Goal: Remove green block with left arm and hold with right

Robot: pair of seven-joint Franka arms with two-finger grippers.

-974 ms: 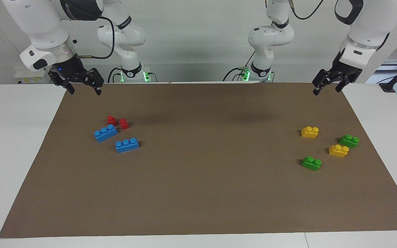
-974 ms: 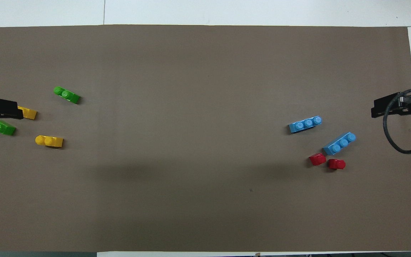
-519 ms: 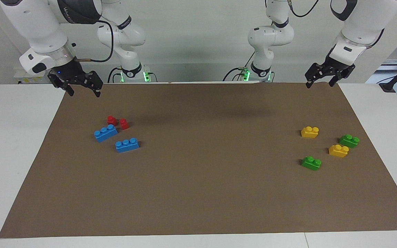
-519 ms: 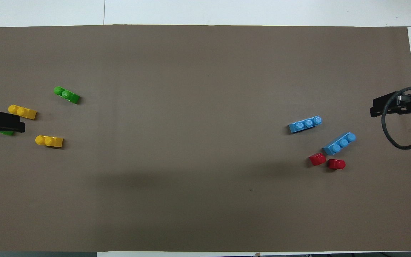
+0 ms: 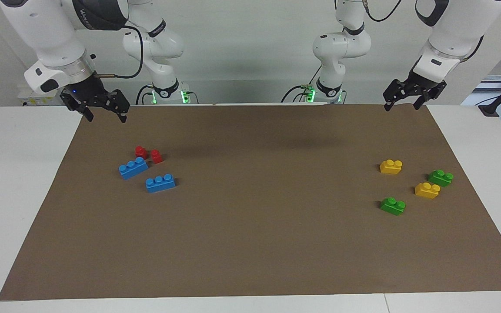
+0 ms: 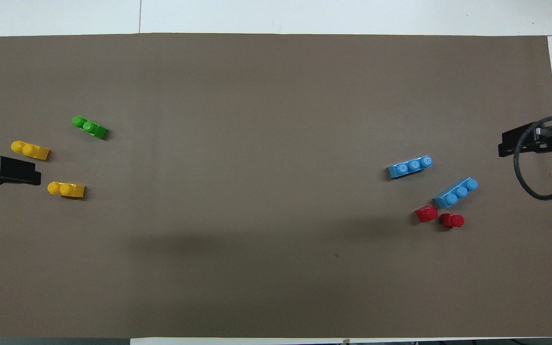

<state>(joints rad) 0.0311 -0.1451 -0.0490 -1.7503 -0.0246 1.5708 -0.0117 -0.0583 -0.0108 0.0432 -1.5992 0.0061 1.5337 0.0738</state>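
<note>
Two green blocks lie on the brown mat at the left arm's end. One green block is farther from the robots. The other green block is nearer, and the left gripper hides it in the overhead view. My left gripper hangs open and empty, high over the mat's edge by the robots. My right gripper hangs open and empty over the mat's edge at the right arm's end.
Two yellow bricks lie among the green ones. Two blue three-stud bricks and two small red pieces lie at the right arm's end.
My left gripper has drawn back toward the robots; in the overhead view it now covers the nearer green block. My right gripper shifted slightly. No block moved.
</note>
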